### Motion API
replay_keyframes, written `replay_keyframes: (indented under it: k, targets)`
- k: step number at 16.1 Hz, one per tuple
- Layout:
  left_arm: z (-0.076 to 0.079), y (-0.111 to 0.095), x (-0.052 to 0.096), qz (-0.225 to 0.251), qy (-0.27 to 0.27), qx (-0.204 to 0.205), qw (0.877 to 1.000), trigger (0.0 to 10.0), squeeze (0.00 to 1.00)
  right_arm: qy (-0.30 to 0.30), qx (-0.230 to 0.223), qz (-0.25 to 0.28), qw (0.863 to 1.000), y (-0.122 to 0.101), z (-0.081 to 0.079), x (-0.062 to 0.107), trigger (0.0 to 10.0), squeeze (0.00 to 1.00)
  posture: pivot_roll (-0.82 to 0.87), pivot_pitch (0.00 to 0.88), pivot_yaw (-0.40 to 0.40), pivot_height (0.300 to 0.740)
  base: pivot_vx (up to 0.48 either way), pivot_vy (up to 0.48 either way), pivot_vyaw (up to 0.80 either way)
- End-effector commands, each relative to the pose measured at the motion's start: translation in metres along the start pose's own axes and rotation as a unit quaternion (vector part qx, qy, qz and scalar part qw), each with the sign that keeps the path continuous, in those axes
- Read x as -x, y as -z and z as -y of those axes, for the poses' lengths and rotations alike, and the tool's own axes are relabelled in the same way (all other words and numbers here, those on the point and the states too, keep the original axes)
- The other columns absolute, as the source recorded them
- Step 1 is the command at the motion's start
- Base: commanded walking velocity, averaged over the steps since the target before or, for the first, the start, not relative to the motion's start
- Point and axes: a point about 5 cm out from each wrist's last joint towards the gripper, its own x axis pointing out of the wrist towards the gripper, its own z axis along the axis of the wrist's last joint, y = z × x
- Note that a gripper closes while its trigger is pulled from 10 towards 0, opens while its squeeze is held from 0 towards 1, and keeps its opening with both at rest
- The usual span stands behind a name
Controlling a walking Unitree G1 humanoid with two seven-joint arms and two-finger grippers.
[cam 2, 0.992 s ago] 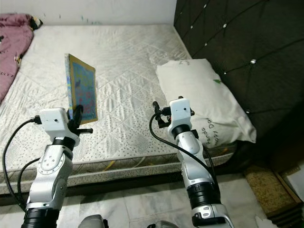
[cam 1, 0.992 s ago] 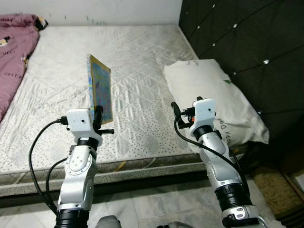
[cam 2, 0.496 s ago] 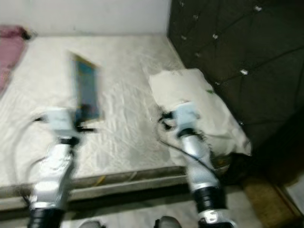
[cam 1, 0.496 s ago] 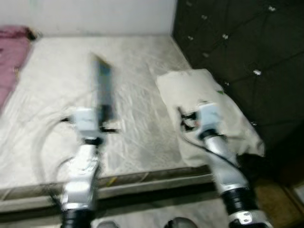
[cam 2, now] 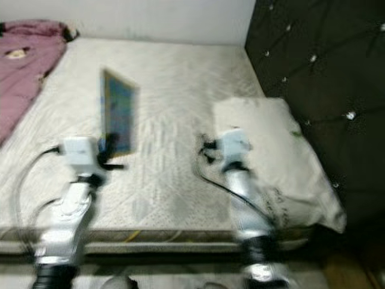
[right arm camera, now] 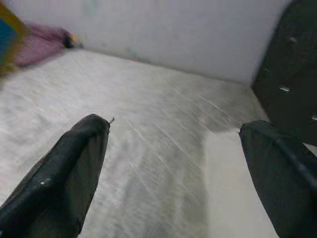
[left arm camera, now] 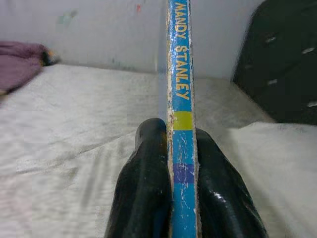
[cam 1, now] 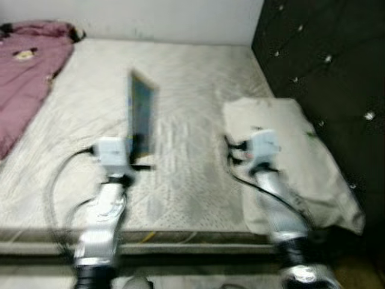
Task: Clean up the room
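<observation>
Above the mattress [cam 1: 192,78], to the left of the white pillow [cam 1: 301,156]: thin book [cam 1: 141,114] standing upright, pinched at its lower edge by fingers [left arm camera: 143,193] of left gripper [cam 1: 137,150], with right gripper [right arm camera: 173,173] spread wide, holding nothing, near the pillow.

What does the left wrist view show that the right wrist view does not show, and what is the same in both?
Left wrist view: the left gripper shut on the thin book, seen spine-on, with "MANDY STANLEY" printed along the spine.

Right wrist view: the right gripper with its fingers wide apart and nothing between them.

Both: the white quilted mattress, the pale wall behind it, the dark tufted headboard, the white pillow and a pink blanket at the far side of the bed.
</observation>
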Motion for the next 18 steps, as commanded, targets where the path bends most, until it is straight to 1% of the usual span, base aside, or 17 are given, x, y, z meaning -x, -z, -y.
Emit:
replay_keyframes:
  k: [1,2,6,13,15,18]
  targets:
    - [0.0095,-0.0120,-0.0045,0.028,0.015,0.007,0.999,10.0,0.00,0.022,0.013,-0.006,1.000,0.0015,0.0157,0.0044,10.0,0.00,-0.06,0.000,-0.030,0.740,0.296,0.000,0.00]
    - [0.0095,-0.0119,-0.0046,0.027,0.015,0.008,0.999,10.0,0.00,0.024,0.011,-0.006,1.000,0.0018,0.0163,0.0044,10.0,0.00,-0.06,0.000,-0.029,0.740,0.277,0.000,0.00]
    - [0.0100,-0.0077,-0.0068,0.009,0.002,0.003,1.000,10.0,0.00,0.029,0.007,-0.008,1.000,0.0019,0.0175,0.0041,10.0,0.00,-0.06,0.000,-0.032,0.740,0.000,0.000,0.00]
    - [0.0112,-0.0088,-0.0077,0.011,0.005,-0.001,1.000,10.0,0.00,0.031,0.004,-0.013,0.999,0.0031,0.0184,0.0028,10.0,0.00,-0.06,0.000,-0.034,0.740,0.000,0.000,0.00]
    - [0.0118,-0.0093,-0.0078,0.013,0.007,-0.002,1.000,10.0,0.00,0.031,0.004,-0.014,0.999,0.0033,0.0183,0.0025,10.0,0.00,-0.06,0.000,-0.035,0.740,0.000,-0.321,0.00]
    - [0.0112,-0.0099,-0.0082,0.015,0.006,0.001,1.000,10.0,0.00,0.031,0.005,-0.015,0.999,0.0034,0.0184,0.0015,10.0,0.00,-0.06,0.000,-0.035,0.740,0.000,-0.480,0.00]
